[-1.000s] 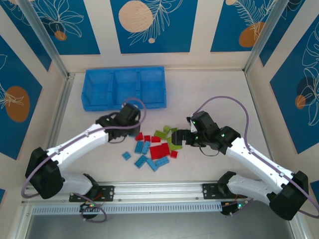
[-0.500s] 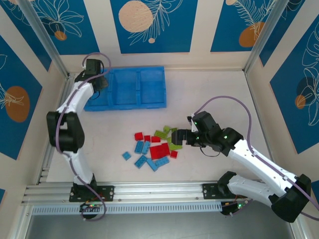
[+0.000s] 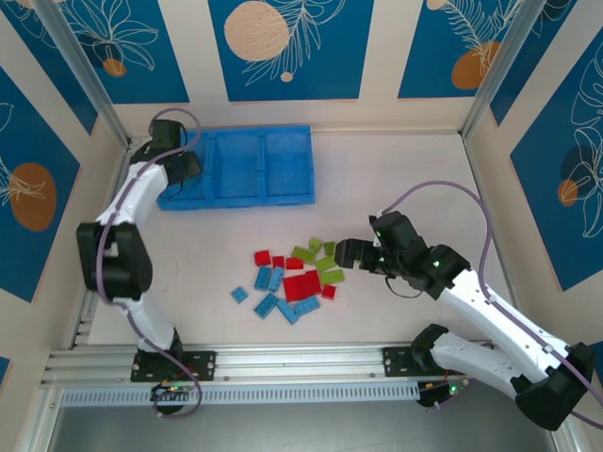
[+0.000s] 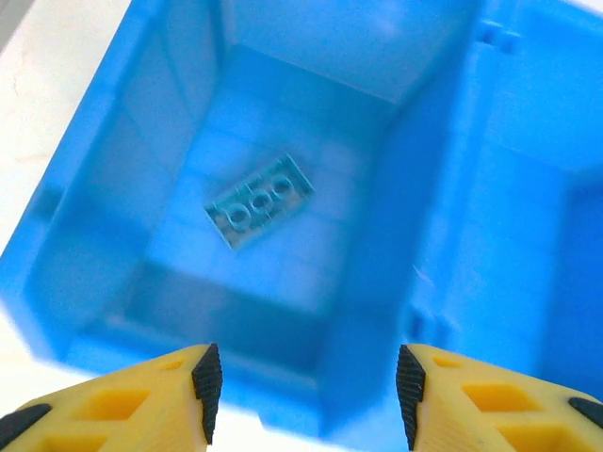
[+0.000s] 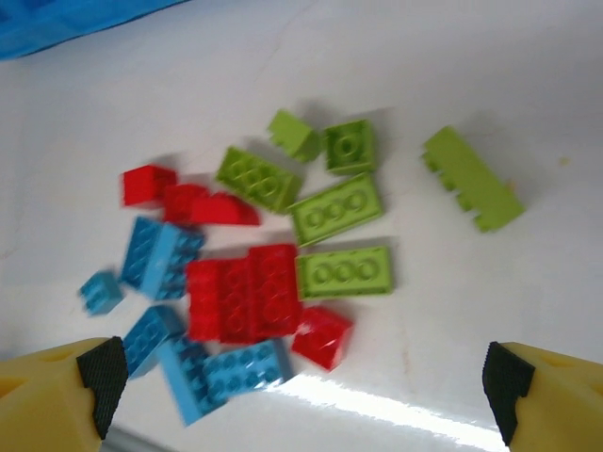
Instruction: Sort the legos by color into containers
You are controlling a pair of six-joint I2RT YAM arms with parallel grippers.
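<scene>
Most of the legos (image 3: 292, 271) lie loose in a mixed heap near the middle of the table (image 3: 405, 179), a little toward its near edge, red, light blue and lime green jumbled around the flat red plate (image 5: 243, 290). The lime green bricks (image 5: 336, 209) form the side of the heap facing the right gripper (image 3: 347, 252), which hovers just beside them, its fingers spread wide and holding nothing. This arm is by far the nearer one. In the right wrist view two flat green bricks lie side by side, their long axes running roughly along the line between the fingertips, so I judge the wrist would need a turn to close across a short side.

Toward the far left corner sits the tray (image 3: 287, 193). The left gripper (image 4: 306, 381) hangs over its left compartment (image 4: 179, 104), fingers apart and bare. One light blue brick (image 4: 259, 201) lies flat on that compartment's floor, studs down, set diagonally. From above, the middle and right compartments look unfilled.
</scene>
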